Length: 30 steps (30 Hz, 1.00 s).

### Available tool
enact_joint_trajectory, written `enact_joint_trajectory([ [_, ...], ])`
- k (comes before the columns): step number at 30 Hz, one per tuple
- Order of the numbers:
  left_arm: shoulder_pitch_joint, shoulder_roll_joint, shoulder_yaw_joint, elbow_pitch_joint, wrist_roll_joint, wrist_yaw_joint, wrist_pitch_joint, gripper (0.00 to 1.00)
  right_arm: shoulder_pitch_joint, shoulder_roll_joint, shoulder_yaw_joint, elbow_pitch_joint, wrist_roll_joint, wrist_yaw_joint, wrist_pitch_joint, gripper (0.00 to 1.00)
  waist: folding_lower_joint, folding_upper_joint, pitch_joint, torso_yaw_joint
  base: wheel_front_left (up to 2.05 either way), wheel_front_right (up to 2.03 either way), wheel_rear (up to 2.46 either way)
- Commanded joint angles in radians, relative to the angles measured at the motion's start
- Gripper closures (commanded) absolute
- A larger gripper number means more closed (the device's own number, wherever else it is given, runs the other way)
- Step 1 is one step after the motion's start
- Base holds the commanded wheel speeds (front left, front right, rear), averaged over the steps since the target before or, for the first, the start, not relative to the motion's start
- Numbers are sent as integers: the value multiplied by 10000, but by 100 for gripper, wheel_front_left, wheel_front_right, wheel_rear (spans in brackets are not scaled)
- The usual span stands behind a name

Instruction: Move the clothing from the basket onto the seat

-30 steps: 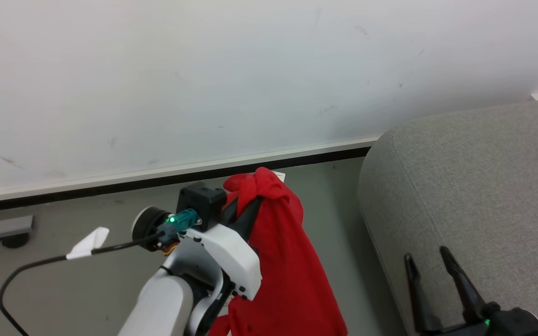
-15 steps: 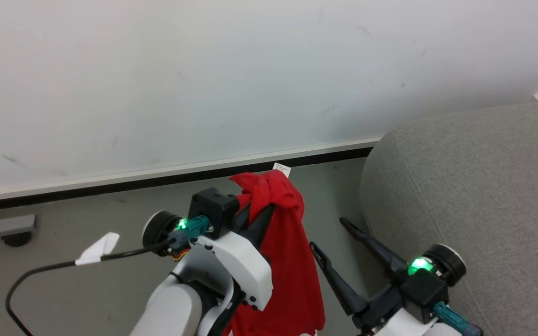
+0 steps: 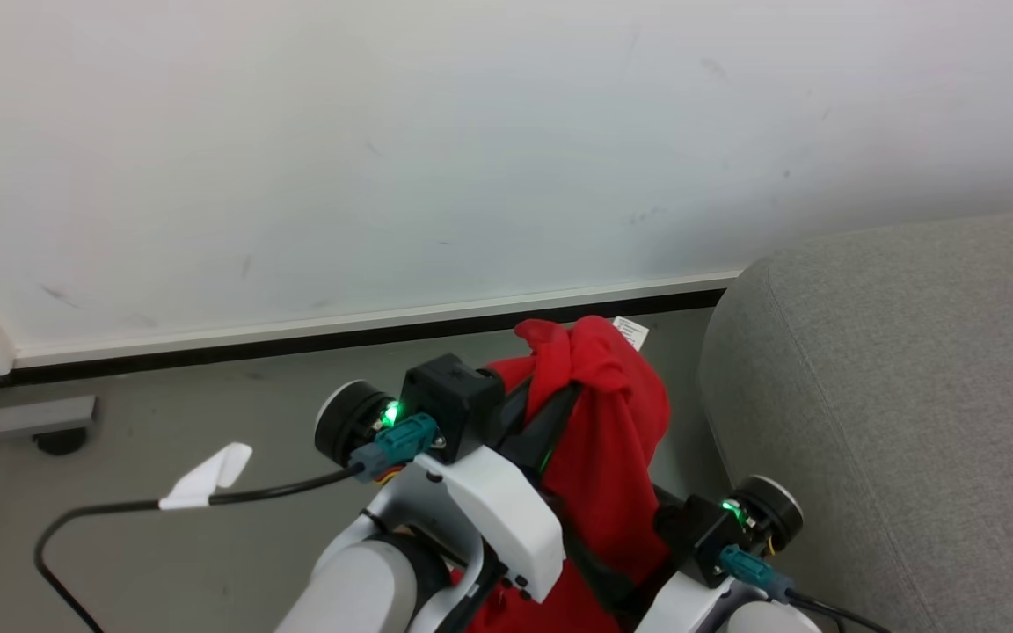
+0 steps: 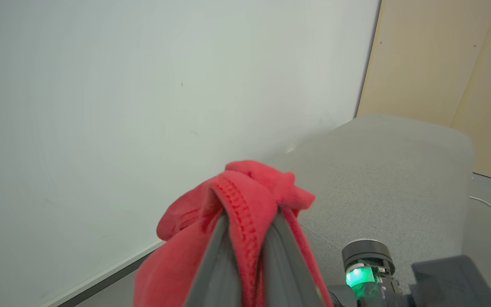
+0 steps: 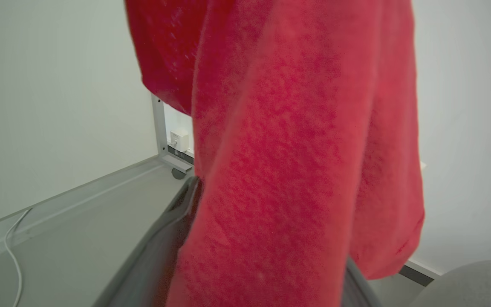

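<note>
My left gripper [image 3: 564,391] is clamped on the top of the clothing [image 3: 612,457], which hangs over the floor [image 3: 207,413] just beside the seat [image 3: 911,396], at its end edge. My right gripper [image 5: 262,256] straddles the hanging fabric, jaws apart. I'd close it low, then carry both ends over the seat.

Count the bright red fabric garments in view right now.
1: a bright red fabric garment pinched in the shut left gripper, hanging beside the light grey fabric sofa, its lower part inside the open right gripper. Its folds may hide another.
</note>
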Motion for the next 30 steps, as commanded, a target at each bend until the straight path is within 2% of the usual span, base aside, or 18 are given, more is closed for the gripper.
enact_joint_trajectory([
  [1, -118, 1, 11, -75, -184, 26, 16, 100, -108, 10, 59, 156, 115, -23, 4, 0, 0, 0, -6, 30, 0, 0, 0],
  [2, -126, -3, -22, -136, -183, 68, 45, 100, -128, 58, 193, 339, 286, -23, 4, 0, 0, 0, -5, 51, 0, 0, 0],
  [3, -134, -4, -48, -178, -186, 76, 59, 100, -145, 96, 287, 441, 475, -23, 2, 60, 0, 0, 2, 70, 0, 0, 0],
  [4, -151, -5, -62, -207, -217, 92, 84, 100, -150, 122, 374, 484, 673, -23, 4, 100, 0, 0, 12, 88, 0, 0, 0],
  [8, -79, 139, 92, -108, -175, 257, 127, 100, -319, 125, 413, 294, 1160, -23, 4, 100, 0, 0, 51, 40, 0, 0, 0],
  [9, -52, 158, 114, -79, -166, 274, 100, 85, -325, 110, 358, 240, 1187, -23, 2, 100, 0, 0, 60, 21, 0, 0, 0],
  [10, -23, 184, 134, -35, -175, 280, 63, 60, -323, 85, 337, 213, 1203, -23, 2, 100, 0, 0, 67, 4, 0, 0, 0],
  [11, 13, 217, 159, 27, -186, 311, 60, 5, -330, 62, 326, 180, 1227, -23, 2, 100, 0, 0, 70, -14, 0, 0, 0],
  [12, 35, 247, 195, 75, -181, 332, 16, 0, -367, 39, 275, 128, 1254, -23, 2, 100, 0, 0, 75, -36, 0, 0, 0],
  [23, 744, 659, 214, 565, -164, 419, -417, 0, -442, -308, -462, -382, 1510, -23, 1, 100, 0, 0, 120, -280, 0, 0, 0],
  [30, 974, 693, 148, 787, -219, 494, -648, 0, -464, -570, -1165, -545, 1365, -23, 1, 100, 0, 0, 149, -435, 0, 0, 0],
])
